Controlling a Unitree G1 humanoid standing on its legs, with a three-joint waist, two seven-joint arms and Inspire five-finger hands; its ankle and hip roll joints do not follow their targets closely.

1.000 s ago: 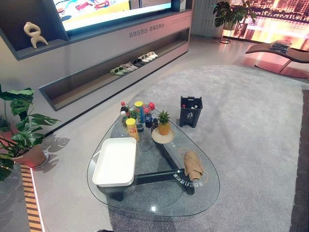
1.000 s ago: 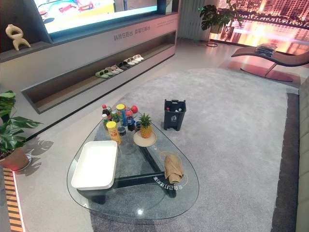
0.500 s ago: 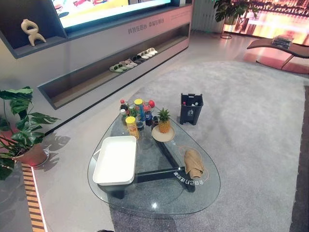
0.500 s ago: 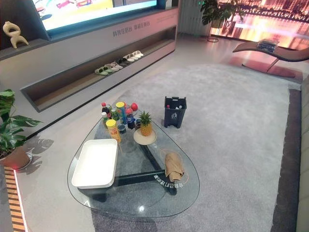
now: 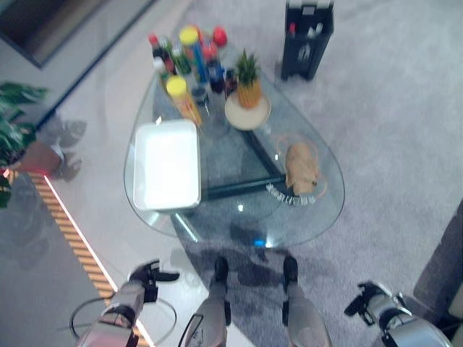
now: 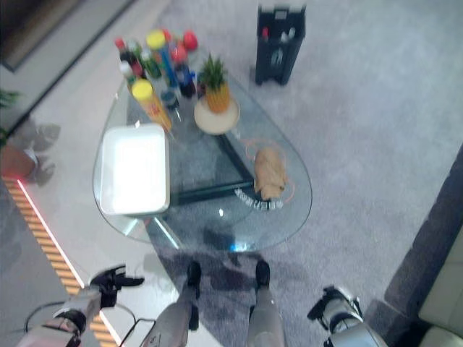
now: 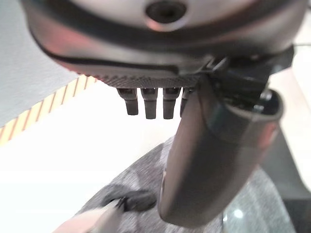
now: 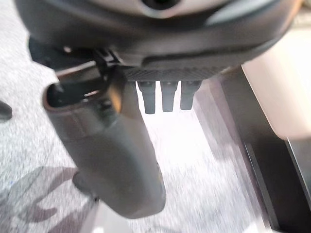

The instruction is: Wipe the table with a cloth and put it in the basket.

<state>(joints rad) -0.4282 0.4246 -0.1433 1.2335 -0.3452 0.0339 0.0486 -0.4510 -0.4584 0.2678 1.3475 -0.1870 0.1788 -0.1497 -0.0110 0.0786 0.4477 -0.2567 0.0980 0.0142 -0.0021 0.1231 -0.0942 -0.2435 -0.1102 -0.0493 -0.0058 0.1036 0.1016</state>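
One glass table point(image 5: 217, 217), one white tray point(image 5: 166, 165), one tan cloth point(image 5: 302, 167), one pineapple point(image 5: 249, 78), one dark bin point(image 5: 307, 36), two hands

A: What sits on the rounded glass table point(image 6: 289, 217)?

B: A crumpled tan cloth point(image 6: 269, 172) near its right edge, a white rectangular tray point(image 6: 134, 169) on the left, and a small pineapple point(image 6: 215, 87) on a round beige plate point(image 6: 217, 116) beside a cluster of bottles point(image 6: 152, 65).

A: And the hands?

B: The left hand point(image 6: 110, 279) hangs low at the left with fingers relaxed; the right hand point(image 6: 329, 303) hangs lower right. A dark bin point(image 6: 281, 43) stands on the grey carpet point(image 6: 376, 130).

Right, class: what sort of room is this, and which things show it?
Probably a living room or showroom lounge: a glass coffee table on a grey carpet, a potted plant nearby.
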